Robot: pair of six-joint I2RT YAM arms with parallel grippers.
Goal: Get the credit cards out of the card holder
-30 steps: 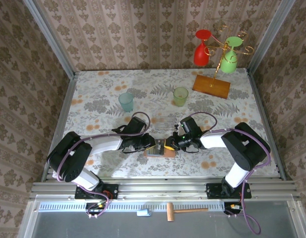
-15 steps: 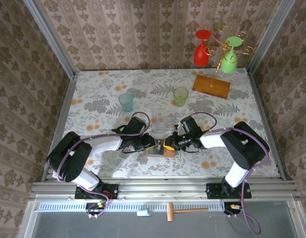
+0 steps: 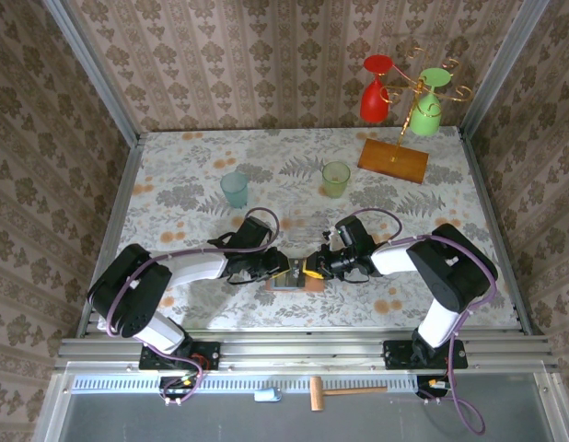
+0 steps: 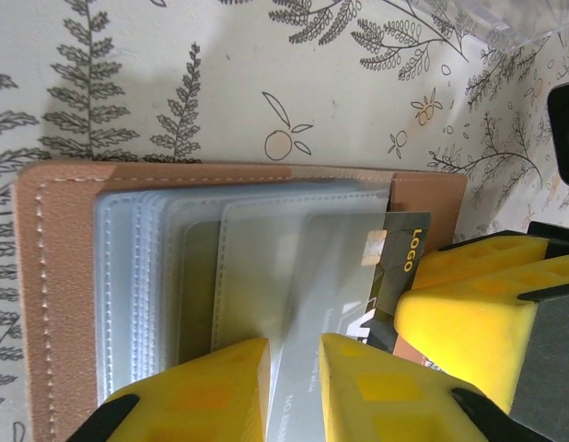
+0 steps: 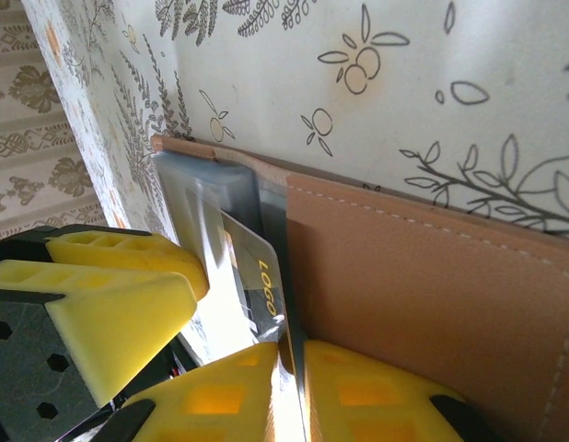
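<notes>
The salmon-pink card holder (image 3: 296, 279) lies open on the table near the front edge, between both grippers. Its grey-blue clear pockets (image 4: 174, 276) fan out over the pink cover (image 5: 432, 276). My left gripper (image 4: 294, 391) is slightly open over the clear pockets of the holder. A dark credit card (image 4: 402, 253) printed "LOGO" sticks out of a pocket toward the right. My right gripper (image 5: 294, 391) is shut on that card's (image 5: 257, 285) edge. The two grippers (image 3: 283, 269) (image 3: 312, 268) almost touch; the right one's yellow fingers (image 4: 487, 295) sit beside the left's.
Farther back stand a teal cup (image 3: 235, 189) and a green cup (image 3: 336, 177). At the back right an orange stand base (image 3: 393, 159) carries hanging red (image 3: 374, 97) and green (image 3: 426, 110) glasses. A clear plastic tray's corner (image 4: 501, 20) lies just beyond the holder.
The right arm has edged slightly left toward the holder. The left arm and the card holder have stayed put.
</notes>
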